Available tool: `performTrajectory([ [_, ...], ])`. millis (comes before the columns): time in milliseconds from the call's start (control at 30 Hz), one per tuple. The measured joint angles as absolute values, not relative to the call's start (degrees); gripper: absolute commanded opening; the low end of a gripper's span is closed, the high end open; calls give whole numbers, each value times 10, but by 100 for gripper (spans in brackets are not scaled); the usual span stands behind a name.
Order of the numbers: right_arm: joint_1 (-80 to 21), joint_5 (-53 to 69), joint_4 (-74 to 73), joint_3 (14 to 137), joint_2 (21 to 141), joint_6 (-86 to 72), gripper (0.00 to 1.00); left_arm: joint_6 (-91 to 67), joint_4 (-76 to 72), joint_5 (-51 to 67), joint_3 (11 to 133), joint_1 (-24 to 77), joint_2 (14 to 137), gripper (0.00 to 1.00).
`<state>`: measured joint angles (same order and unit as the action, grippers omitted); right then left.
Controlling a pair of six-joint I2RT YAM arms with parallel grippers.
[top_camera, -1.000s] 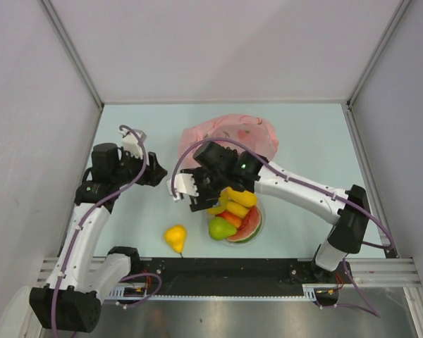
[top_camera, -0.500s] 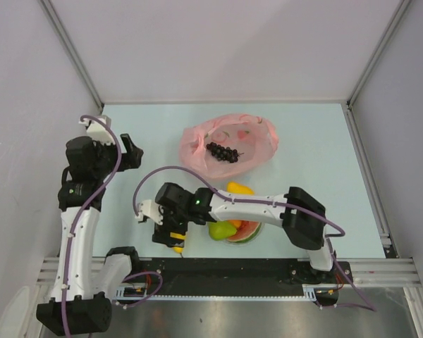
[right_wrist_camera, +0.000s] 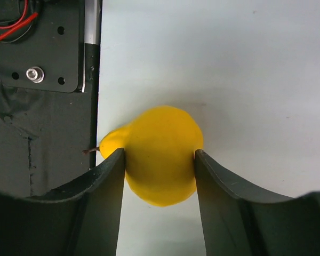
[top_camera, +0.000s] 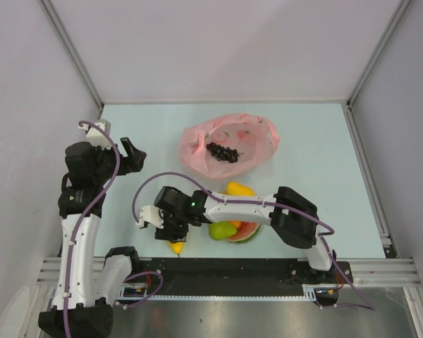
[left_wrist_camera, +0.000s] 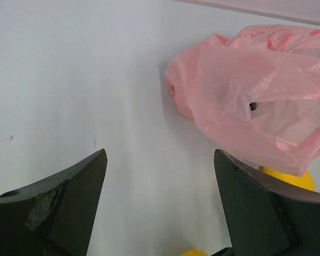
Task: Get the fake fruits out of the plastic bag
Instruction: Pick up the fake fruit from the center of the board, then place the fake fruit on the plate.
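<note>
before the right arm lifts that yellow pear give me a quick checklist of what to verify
1. Yellow pear sits between the fingers of the right gripper: ok.
2. Firm grip on it: cannot tell. The fingers flank both sides, but contact is unclear.
3. Pear clear of the black base plate: cannot tell. Its stem seems to reach the plate's edge.
4. Left gripper out of the way: ok. It is open, over the table beside the bag.
5. Bag emptied: not ok. The grapes lie on or in it.
</note>
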<state>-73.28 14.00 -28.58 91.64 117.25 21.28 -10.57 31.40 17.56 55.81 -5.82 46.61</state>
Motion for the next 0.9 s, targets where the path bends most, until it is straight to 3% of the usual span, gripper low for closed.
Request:
performTrajectory([
  [33, -732, 144, -288, 917, 1173, 218, 21, -106, 313, 179, 558, -58, 466, 86],
  [100, -730, 149, -300, 923, 1173, 232, 18, -106, 310, 185, 558, -58, 468, 86],
  [367, -698, 162, -399, 1005, 1130, 282, 20, -112, 291, 223, 564, -58, 517, 85],
  [600, -601, 165, -464, 1089, 979, 306, 22, -115, 258, 274, 605, -59, 568, 85],
  [900, -522, 156, -537, 880, 775, 411, 24, -88, 262, 293, 693, -59, 660, 85],
])
